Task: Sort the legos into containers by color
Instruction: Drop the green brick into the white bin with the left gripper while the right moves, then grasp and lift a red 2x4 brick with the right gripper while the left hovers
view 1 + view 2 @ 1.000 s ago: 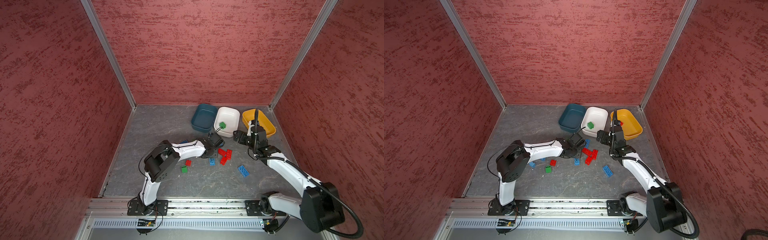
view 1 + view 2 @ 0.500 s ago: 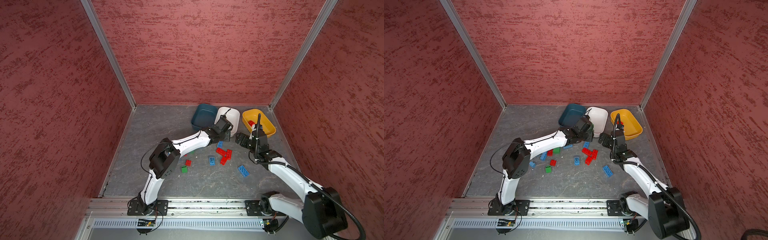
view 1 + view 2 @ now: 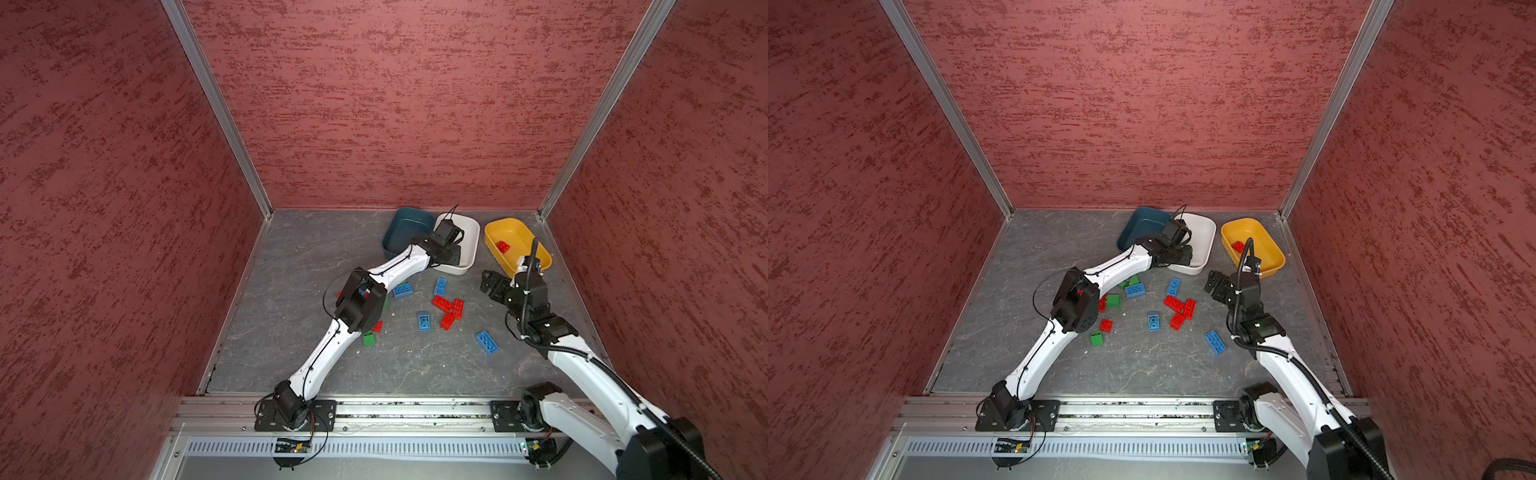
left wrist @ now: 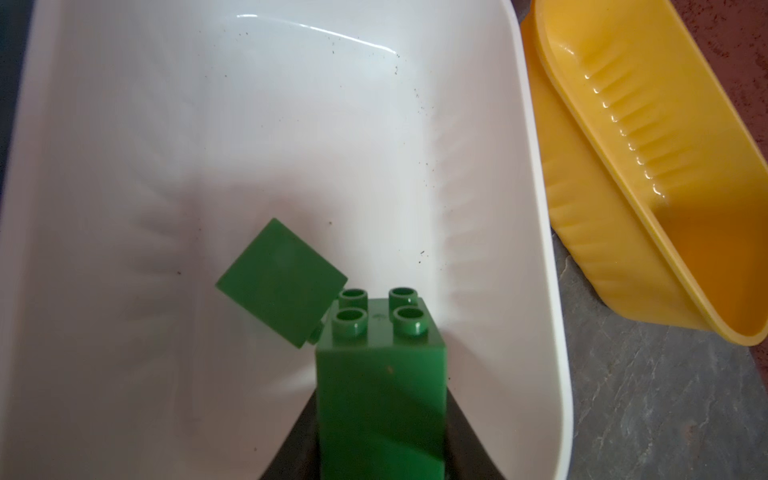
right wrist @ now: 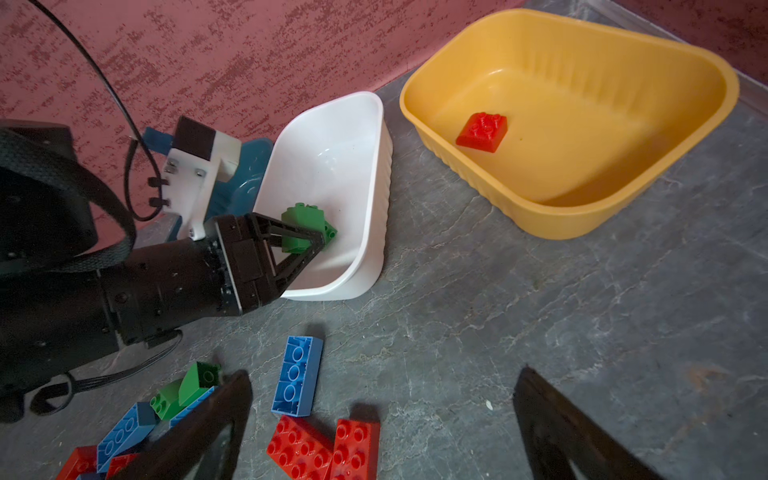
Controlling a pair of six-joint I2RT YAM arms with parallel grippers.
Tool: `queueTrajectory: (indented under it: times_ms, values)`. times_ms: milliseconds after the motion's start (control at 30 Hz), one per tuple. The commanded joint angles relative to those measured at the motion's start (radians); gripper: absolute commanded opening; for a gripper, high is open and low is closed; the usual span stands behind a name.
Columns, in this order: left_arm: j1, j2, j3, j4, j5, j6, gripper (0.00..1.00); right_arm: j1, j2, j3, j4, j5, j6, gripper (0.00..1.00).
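1. In both top views the left claw [image 3: 453, 254] [image 3: 1182, 252] reaches over the near end of the white tub [image 3: 469, 232]; its grip is hidden here. The teal tub [image 3: 405, 226] sits just beside it, and the yellow tub [image 3: 525, 249] lies farther off on the opposite side. The right claw [image 3: 487, 281] hangs over the floor [image 3: 291, 270], between the yellow tub and the loose bricks [image 3: 441, 303].
2. Left wrist view: the left claw clasps a green brick [image 4: 380, 395], with both fingers [image 4: 295, 453] against its sides and the studs pointing away. Just beyond the tips, a second green brick [image 4: 280, 278] lies in the white tub.
3. Right wrist view: the right claw [image 5: 382, 374] stands spread wide and empty. Loose bricks lie on the floor just below it. Ahead of it, a red brick [image 5: 482, 132] rests in the yellow tub.
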Motion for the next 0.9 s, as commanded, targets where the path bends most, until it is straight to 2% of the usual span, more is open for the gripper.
queueTrajectory:
  times_ms: [0, 100, 200, 400, 467, 667, 767, 867]
  values:
    - [0.004, -0.013, 0.035, -0.046, 0.073, 0.018, 0.59, -0.002, -0.017, -0.02, -0.019, 0.021, 0.009, 0.99]
    - [0.005, -0.042, 0.029, -0.053, 0.117, 0.033, 0.74, -0.002, -0.012, -0.025, -0.013, 0.003, 0.004, 0.99]
    - [0.006, -0.085, 0.013, -0.072, 0.113, 0.05, 0.85, -0.003, 0.003, -0.028, 0.001, -0.053, -0.023, 0.99]
    - [0.008, -0.229, -0.139, -0.025, 0.11, 0.066, 0.99, -0.003, 0.074, -0.003, -0.052, -0.091, -0.046, 0.99]
    - [0.008, -0.282, -0.208, 0.007, 0.113, 0.063, 0.99, -0.002, 0.11, 0.006, -0.074, -0.102, -0.04, 0.99]
    - [0.008, -0.422, -0.408, 0.079, 0.088, 0.048, 0.99, 0.003, 0.215, 0.012, -0.072, -0.229, -0.057, 0.99]
    - [0.01, -0.483, -0.502, 0.109, 0.057, 0.03, 0.99, 0.008, 0.257, 0.026, -0.099, -0.231, -0.061, 0.99]
    - [0.012, -0.533, -0.588, 0.138, 0.033, 0.011, 0.99, 0.014, 0.291, 0.038, -0.116, -0.278, -0.106, 0.95]
